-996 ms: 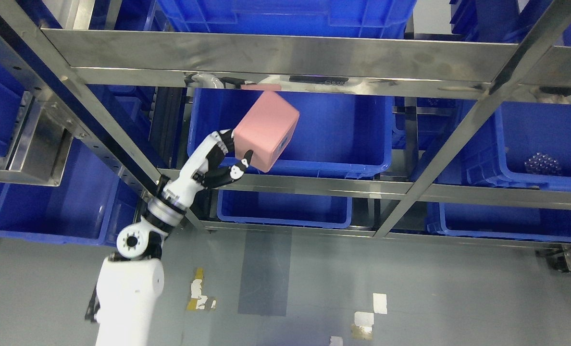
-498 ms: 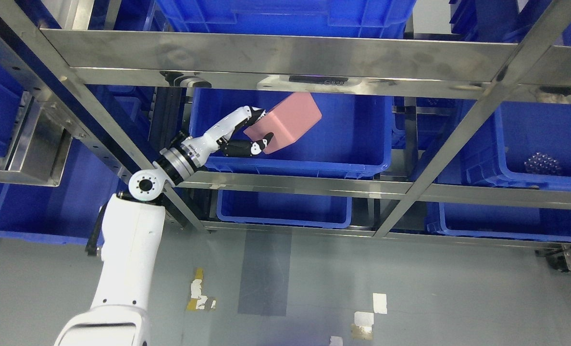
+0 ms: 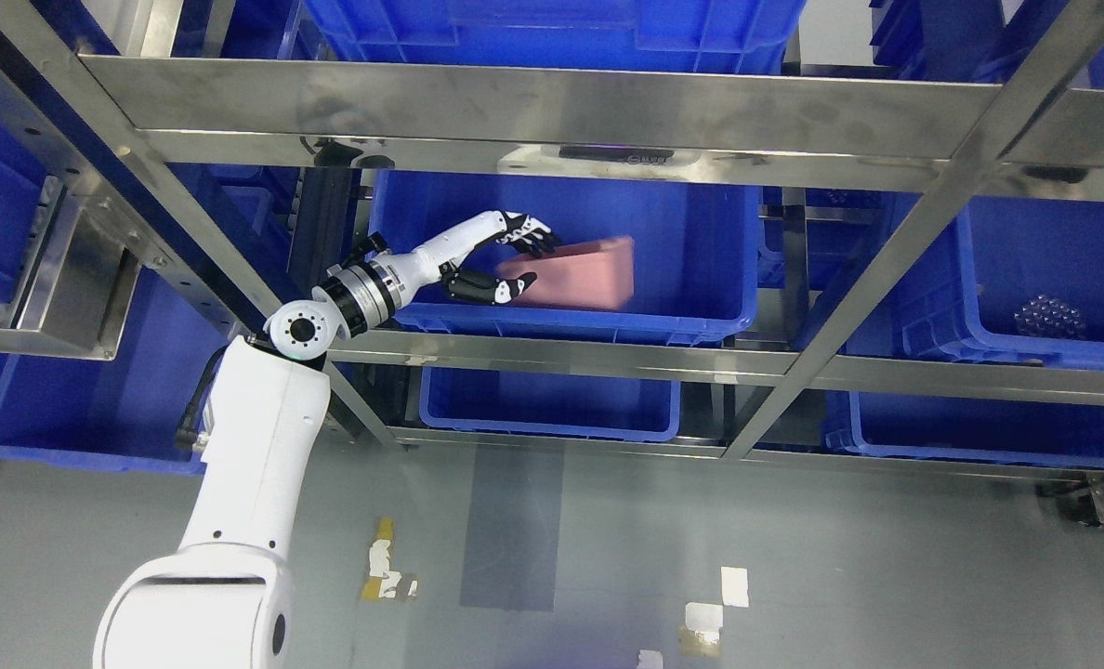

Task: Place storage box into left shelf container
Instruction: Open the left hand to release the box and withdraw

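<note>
The left arm reached up from the lower left, its left hand [image 3: 506, 265] extended forward with fingers [image 3: 532, 234] spread.

The pink storage box [image 3: 580, 274] is motion-blurred, its edges smeared, so whether the left hand [image 3: 506, 265] touches it cannot be told. At three o'clock, a small spiky ball [image 3: 1049, 318] (too small to identify).

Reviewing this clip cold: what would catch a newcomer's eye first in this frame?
The pink rectangular storage box, blurred, low inside the blue plastic container on the steel shelf's middle tier. Next, the white left arm reaching in from the lower left, its left hand at the box's left end; whether the fingers grip it is unclear.
</note>
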Tool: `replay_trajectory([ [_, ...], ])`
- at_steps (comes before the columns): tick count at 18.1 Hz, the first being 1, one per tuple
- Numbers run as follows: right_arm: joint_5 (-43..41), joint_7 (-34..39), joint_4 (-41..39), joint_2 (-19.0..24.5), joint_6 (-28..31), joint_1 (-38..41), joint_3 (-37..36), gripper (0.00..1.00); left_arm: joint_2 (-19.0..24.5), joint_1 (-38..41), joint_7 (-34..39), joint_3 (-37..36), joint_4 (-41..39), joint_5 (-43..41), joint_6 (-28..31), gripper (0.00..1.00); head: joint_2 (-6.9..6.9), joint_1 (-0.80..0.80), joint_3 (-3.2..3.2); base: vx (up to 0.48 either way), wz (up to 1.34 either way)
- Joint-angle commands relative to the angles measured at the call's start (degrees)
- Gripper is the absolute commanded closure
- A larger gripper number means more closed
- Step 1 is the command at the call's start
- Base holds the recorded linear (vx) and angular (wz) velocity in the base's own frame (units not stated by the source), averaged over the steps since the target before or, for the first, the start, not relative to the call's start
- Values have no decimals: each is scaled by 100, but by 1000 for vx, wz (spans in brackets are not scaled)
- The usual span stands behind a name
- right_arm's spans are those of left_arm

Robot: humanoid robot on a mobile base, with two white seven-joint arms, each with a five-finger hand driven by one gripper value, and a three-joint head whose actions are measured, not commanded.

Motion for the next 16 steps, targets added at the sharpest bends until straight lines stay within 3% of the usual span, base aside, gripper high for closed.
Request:
replay_trajectory([
  [1,-123,-4,-100,-100,2,-26,0,0,67,-74,227,378,188,20,-6,10,0,0,0,0,0],
  [2,-123,5,-100,-100,-6,-18,0,0,67,-30,402,590,-14,360,-15,10,0,0,0,0,0],
  [4,-123,-4,-100,-100,2,-26,0,0,67,276,902,331,-357,1675,2,10,0,0,0,0,0],
  [8,-123,5,-100,-100,-6,-26,0,0,67,1348,1878,100,-1778,2998,47,10,0,0,0,0,0],
  [10,-123,-4,-100,-100,-6,-26,0,0,67,1945,2458,22,-2719,3141,239,6,0,0,0,0,0],
  [12,-123,-4,-100,-100,2,-26,0,0,67,2744,3064,-206,-3904,3150,922,1,0,0,0,0,0],
  [16,-123,-4,-100,-100,2,-18,0,0,67,3607,3322,-269,-5279,3158,1128,1,0,0,0,0,0],
])
